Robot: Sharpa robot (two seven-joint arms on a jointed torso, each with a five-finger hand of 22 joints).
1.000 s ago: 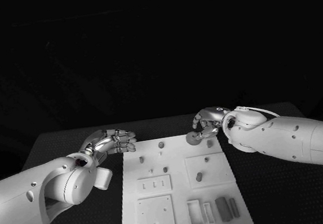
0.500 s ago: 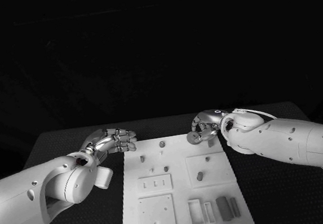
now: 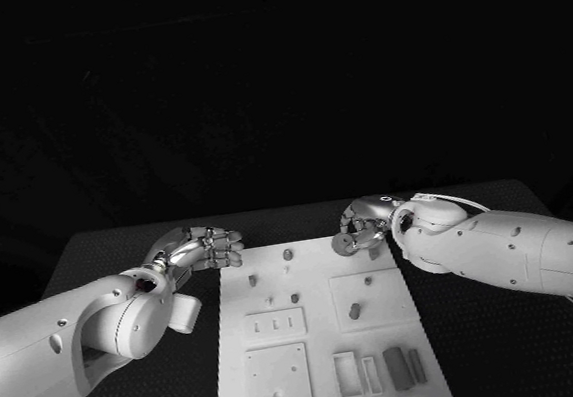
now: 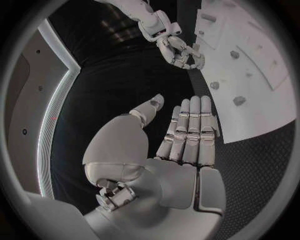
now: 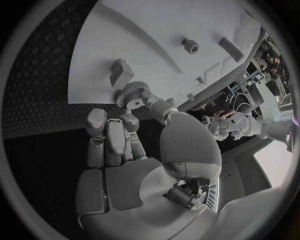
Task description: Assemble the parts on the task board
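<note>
The white task board lies in the middle of the black table. My right hand hovers over its far right corner and pinches a small toothed gear between thumb and finger; the right wrist view shows the gear just above the board, beside a small block. My left hand hangs left of the board's far corner, holding nothing. Its fingers lie side by side with the thumb apart. Small pegs stand on the far half of the board.
Two grey bars lie at the board's near right, next to a white frame. Raised white plates sit on its near half. Black table runs along both sides of the board.
My right hand has edged slightly left with the gear still in its pinch. The left hand has not moved.
</note>
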